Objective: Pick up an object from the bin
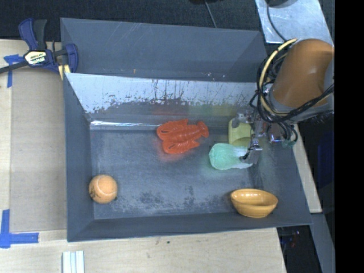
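End effector (252,151) near right bin wall (284,175)

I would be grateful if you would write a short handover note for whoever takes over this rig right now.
Gripper: low at the right side of the bin, against the right edge of a pale green lump; grip state cannot be told.
Things: pale yellow block just behind the gripper; red lobster toy mid-bin; orange ball near left corner; yellow bowl near right corner.
Done: nothing looks lifted; all lie on the floor.
Left: grasp one thing, likely the green lump, and lift it out.
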Available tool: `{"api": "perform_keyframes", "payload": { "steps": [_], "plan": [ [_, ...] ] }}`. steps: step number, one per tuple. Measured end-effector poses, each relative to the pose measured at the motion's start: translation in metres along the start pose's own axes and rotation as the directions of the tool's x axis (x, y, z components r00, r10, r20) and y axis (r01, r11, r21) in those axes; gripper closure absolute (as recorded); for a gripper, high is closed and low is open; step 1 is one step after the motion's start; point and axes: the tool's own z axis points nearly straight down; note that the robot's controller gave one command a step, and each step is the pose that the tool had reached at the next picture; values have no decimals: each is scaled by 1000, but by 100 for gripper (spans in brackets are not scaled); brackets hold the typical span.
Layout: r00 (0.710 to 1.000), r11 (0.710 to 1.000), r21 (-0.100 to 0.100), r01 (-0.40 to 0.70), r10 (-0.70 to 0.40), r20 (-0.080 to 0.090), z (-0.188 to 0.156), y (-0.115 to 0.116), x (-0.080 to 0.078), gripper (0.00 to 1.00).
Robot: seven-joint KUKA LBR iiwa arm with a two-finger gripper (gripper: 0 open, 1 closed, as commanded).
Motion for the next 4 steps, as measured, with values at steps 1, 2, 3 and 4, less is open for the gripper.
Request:
{"api": "perform_keyframes", "payload": {
  "steps": [1, 2, 3, 4],
  "plan": [
    [1000, 1000, 0, -12, 12, 0, 10, -1, -4, 0],
    [1000, 1000, 0, -18, 18, 0, 9, 9, -2, 0],
    [1000, 1000, -1, -22, 22, -7, -20, 6, 1, 0],
    [971, 971, -1, 241, -241, 0, -93, 24, 19, 0]
  ]
}}
